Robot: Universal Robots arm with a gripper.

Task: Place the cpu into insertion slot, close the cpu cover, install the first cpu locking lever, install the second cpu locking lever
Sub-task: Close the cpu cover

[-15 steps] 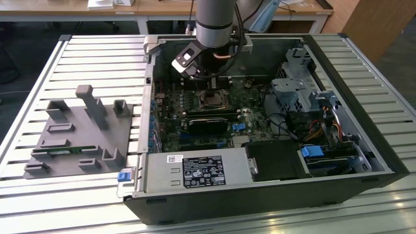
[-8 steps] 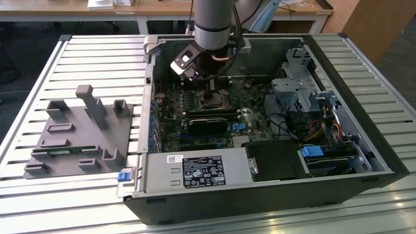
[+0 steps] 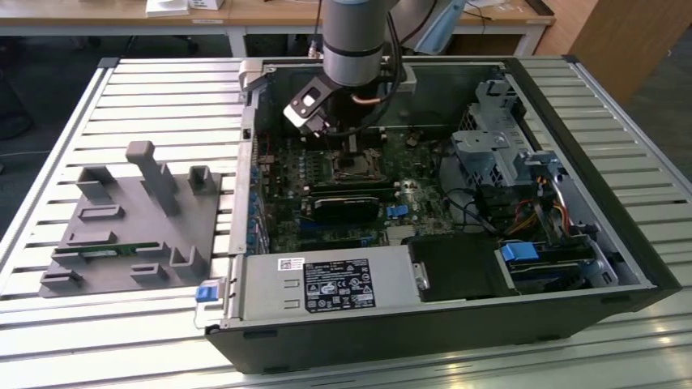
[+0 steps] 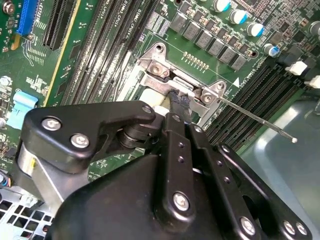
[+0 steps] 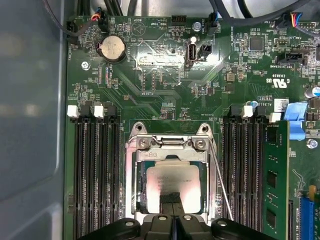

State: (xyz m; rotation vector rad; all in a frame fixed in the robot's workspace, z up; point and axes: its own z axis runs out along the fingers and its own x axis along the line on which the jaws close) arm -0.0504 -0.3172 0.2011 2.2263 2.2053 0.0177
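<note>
Dull silver-grey metal sits right under me: the small flat square cpu [image 5: 175, 175] lies in its socket on the green motherboard [image 5: 165, 80]. The board is inside the open black computer case [image 3: 605, 275], which rests on the white slatted counter [image 3: 141, 89]. The thin square grey metal cpu cover [image 5: 132, 175] appears to lie down around the chip, framing it through its large opening. I cannot tell whether it is pressed fully flat.

My black fingers [image 5: 167, 198] are drawn together with nothing visible between them. Their tip is over the chip's near edge, at or very close to the frame.

A thin steel wire locking lever [image 5: 220, 175] runs just beside the socket. In the second wrist view the lever [image 4: 255, 119] slants up free of the board, so I judge it unlatched.

I take the chip to be light, stiff and fragile, best touched only at its edges and never forced. The cover should be a rigid sheet swinging on its hinge, best pushed at its free edge. The lever looks springy and slick, so I would take hold near its bent end.
</note>
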